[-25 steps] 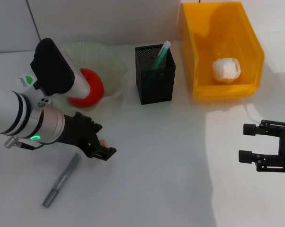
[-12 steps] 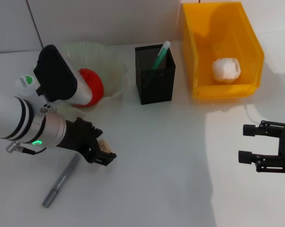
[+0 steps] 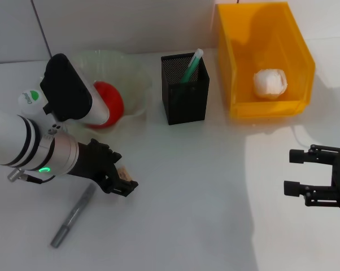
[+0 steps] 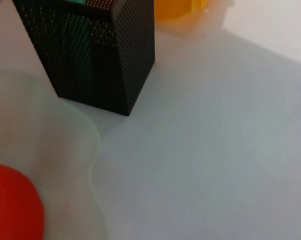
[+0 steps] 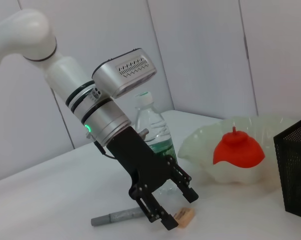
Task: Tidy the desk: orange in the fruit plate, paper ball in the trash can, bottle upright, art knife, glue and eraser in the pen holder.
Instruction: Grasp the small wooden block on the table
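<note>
Reaching down to the white desk (image 3: 192, 214), the left gripper (image 3: 122, 182) sits low over the small tan eraser (image 5: 183, 217), and its black fingers (image 5: 186, 190) stand apart on two sides of the eraser; in the right wrist view the eraser lies on the desk between the fingertips, and I cannot tell if they already touch it. The grey art knife (image 3: 74, 215) lies flat on the desk just beside this gripper, on the side nearer to the robot. Behind the left arm the bottle (image 5: 153, 131) stands upright with its white cap on top, close to the pale fruit plate (image 3: 135, 79). The orange (image 3: 109, 100), which looks more red, rests inside the fruit plate. The black mesh pen holder (image 3: 184, 89) stands between the fruit plate and the yellow trash can (image 3: 242, 68), and a green glue (image 3: 191, 65) stick leans inside it with its top above the rim. The white paper ball (image 3: 270, 82) lies at the bottom of the trash can. The right gripper (image 3: 295, 171) hovers over the desk at the right side, well apart from all the objects, with its fingers spread and nothing between them. The left wrist view shows only the pen holder, a bit of the yellow trash can, a part of the fruit plate and the orange.
</note>
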